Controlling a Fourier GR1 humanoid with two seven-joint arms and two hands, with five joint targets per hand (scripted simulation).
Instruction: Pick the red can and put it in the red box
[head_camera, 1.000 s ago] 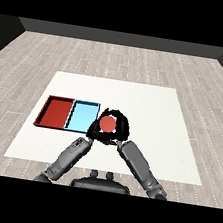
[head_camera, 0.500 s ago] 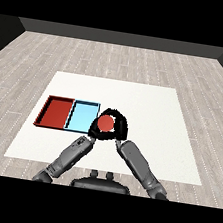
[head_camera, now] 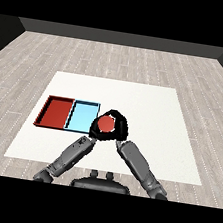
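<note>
The red can point(head_camera: 106, 124) shows its round red top, held above the table just right of the light blue tray point(head_camera: 81, 117). My right hand point(head_camera: 121, 129) is shut on the can, its black fingers curling round the can's far and right sides. My left hand point(head_camera: 93, 130) sits close against the can's left side, at the blue tray's right edge. The red tray point(head_camera: 56, 113) lies left of the blue one, with nothing in it.
Both trays lie side by side on the left half of the white table point(head_camera: 153, 115). Grey forearms come in from the lower corners and meet near the can. A grey plank floor surrounds the table.
The right hand and the can have drifted slightly left towards the blue tray. The trays have not moved.
</note>
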